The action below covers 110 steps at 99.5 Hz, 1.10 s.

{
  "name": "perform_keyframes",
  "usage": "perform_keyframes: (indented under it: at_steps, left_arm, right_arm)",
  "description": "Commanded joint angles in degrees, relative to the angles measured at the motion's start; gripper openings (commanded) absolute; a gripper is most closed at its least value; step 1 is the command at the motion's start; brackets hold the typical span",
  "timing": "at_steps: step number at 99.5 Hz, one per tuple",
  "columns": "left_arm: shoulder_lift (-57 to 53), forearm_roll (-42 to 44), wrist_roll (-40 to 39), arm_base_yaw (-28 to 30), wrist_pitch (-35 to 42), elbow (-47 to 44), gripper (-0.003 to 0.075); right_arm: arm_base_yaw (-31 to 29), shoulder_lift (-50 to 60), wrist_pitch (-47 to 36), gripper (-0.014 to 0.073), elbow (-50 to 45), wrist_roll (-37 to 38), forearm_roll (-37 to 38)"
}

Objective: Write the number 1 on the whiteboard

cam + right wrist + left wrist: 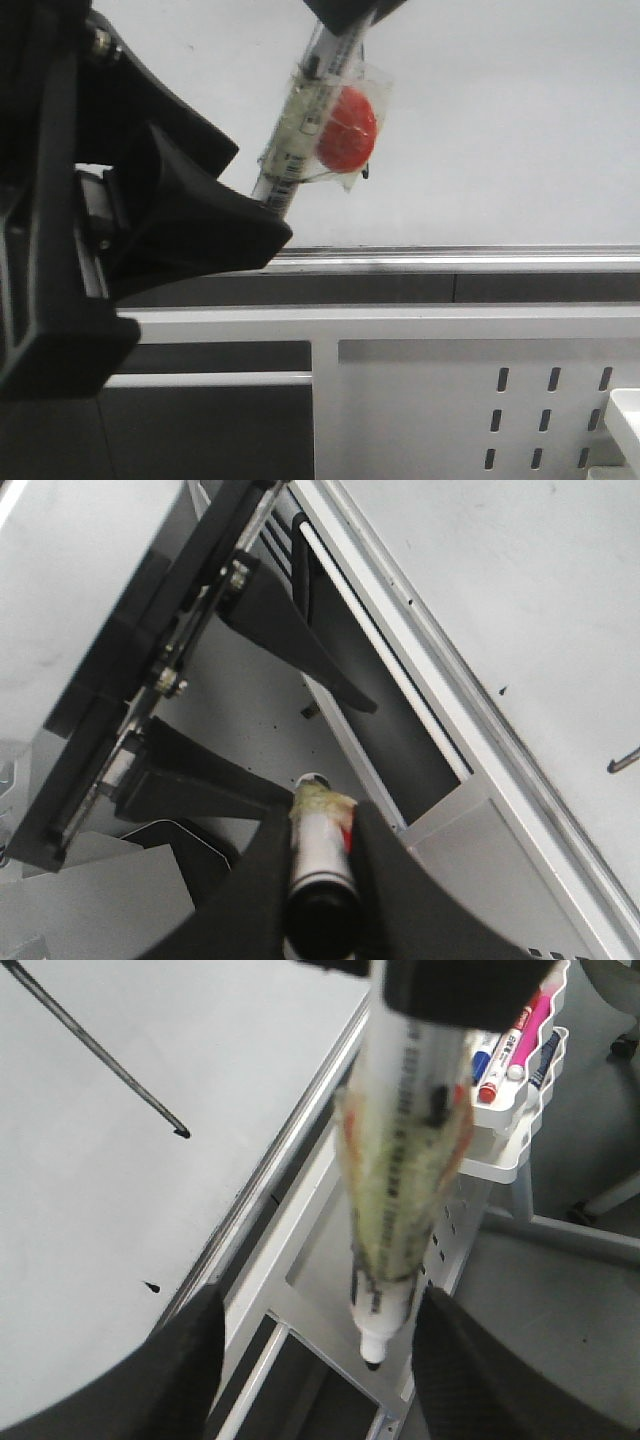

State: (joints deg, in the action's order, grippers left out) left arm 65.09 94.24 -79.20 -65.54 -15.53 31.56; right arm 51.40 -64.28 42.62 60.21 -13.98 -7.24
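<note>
The whiteboard [500, 120] fills the back, with its silver rail [450, 262] along the lower edge. My right gripper [345, 12] is shut on the upper end of a marker [300, 120] that has a red disc [347, 128] taped to it. The right wrist view shows its fingers [265, 880] clamped on the marker [320, 845]. My left gripper [262, 195] is open, its fingers [190, 1360] wide apart on either side of the marker's tip [372, 1358] without touching it. The number 1 [100, 1060] is a long thin stroke with a hooked end on the whiteboard [100, 1190].
A short dark tick [150, 1287] lies on the board below the stroke. A white perforated panel [480, 400] and grey crossbars stand under the rail. A white wire holder [510, 1110] with red and blue markers hangs beside the board. A white tray corner [625, 420] is at the right.
</note>
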Motion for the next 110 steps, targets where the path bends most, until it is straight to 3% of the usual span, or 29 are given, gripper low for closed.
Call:
perform_keyframes:
  at_steps: [1,28,66,80,110]
  left_arm:
    - [-0.7,4.3,-5.8,0.1,-1.2,1.9,0.0345]
    - [-0.7,4.9,-7.2,0.1,-2.1,1.9,0.0171]
    - [-0.7,4.9,-7.2,0.1,-2.1,1.9,0.0141]
    - [-0.7,4.9,-7.2,0.1,-2.1,1.9,-0.0022]
    - [-0.7,4.9,-7.2,0.1,-2.1,1.9,-0.002]
  right_arm:
    - [-0.1,0.7,-4.3,-0.0069,2.1,-1.0,-0.9]
    - [-0.1,0.7,-4.9,-0.0069,2.1,-2.1,-2.1]
    - [-0.1,0.7,-4.9,-0.0069,2.1,-3.0,-3.3]
    - [-0.1,0.7,-4.9,-0.0069,2.1,-3.0,-3.4]
    - [-0.1,0.6,-4.7,-0.0069,2.1,-3.0,-5.5]
